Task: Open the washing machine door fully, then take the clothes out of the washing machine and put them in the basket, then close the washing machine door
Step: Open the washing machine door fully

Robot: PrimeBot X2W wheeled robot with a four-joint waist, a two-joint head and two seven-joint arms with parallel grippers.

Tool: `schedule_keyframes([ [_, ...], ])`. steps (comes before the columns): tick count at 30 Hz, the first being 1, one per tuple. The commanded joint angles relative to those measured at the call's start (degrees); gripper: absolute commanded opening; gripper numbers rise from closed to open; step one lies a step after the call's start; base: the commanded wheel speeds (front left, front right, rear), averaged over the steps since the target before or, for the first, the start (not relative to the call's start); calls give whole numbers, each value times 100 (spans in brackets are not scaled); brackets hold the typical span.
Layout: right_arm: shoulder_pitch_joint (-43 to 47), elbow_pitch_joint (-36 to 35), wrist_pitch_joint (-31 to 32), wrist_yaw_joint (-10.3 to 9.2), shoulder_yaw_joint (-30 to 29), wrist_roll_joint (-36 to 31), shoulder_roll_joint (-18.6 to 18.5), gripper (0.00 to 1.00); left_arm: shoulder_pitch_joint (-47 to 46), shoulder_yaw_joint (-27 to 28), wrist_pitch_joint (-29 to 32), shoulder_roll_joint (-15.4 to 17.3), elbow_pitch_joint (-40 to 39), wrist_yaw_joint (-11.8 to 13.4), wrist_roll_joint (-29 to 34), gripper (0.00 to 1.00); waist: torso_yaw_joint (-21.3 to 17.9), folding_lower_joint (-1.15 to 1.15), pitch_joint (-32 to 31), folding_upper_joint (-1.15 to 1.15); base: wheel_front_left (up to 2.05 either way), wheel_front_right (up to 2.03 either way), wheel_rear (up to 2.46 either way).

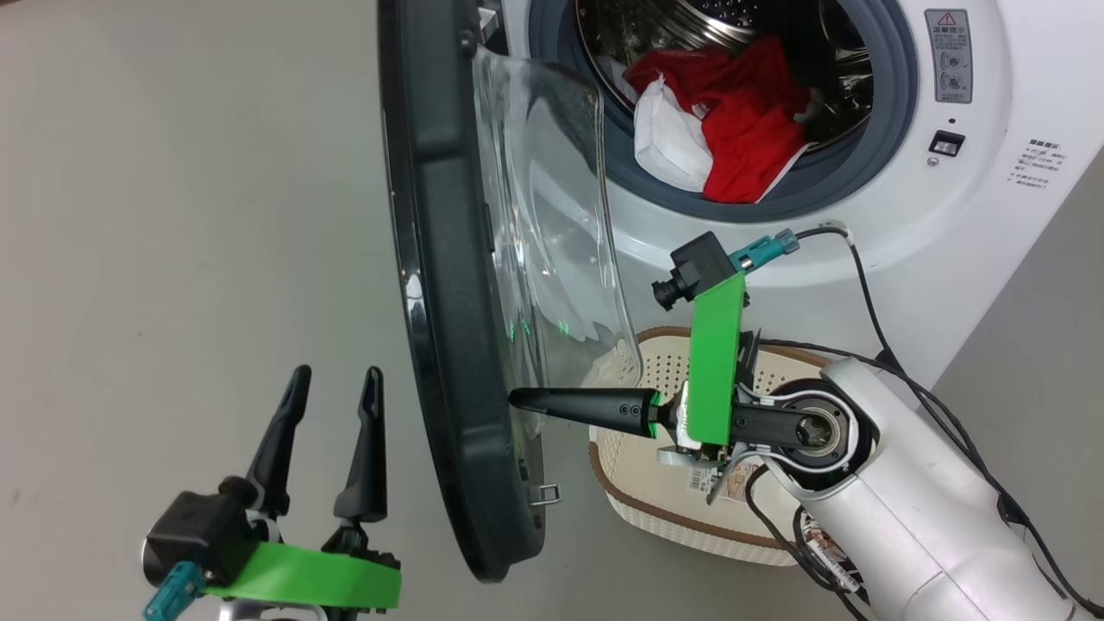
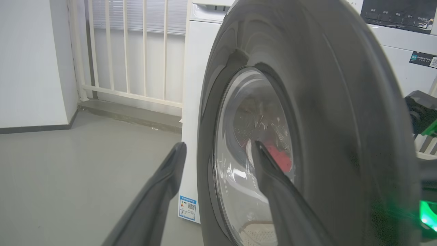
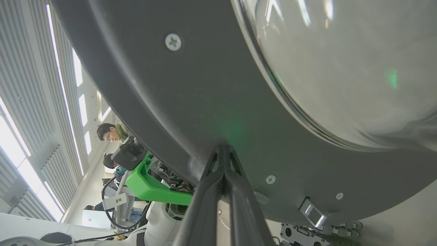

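The door [image 1: 448, 259] is touched by the closed right pincer [image 1: 515, 398]; pushed wider, the spread left pincer [image 1: 337, 373] could be struck.

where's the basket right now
In the head view, the brown-rimmed cream perforated basket sits on the floor before the white washing machine, right of its open black-rimmed door.

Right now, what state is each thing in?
washing machine, open, drum loaded.
door, open, swung out from the front.
clothes, heaped at the drum's mouth.
basket, upright on the floor, no clothes seen inside.
left gripper, open, empty.
right gripper, shut, fingertips against the door's inner side.
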Motion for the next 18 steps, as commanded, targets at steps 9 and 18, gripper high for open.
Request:
schedule_keyframes([
  [9, -95, -94, -14, 44, 81, -40, 185, 0, 20, 207, -45, 83, -34, 31, -42, 100, -12, 0, -42, 0, 0, 0, 0],
  [18, 137, -311, -358, 44, 13, -365, 72, 100, 78, 249, -45, 83, 111, -16, 28, 100, -51, 0, -207, 0, 0, 0, 0],
])
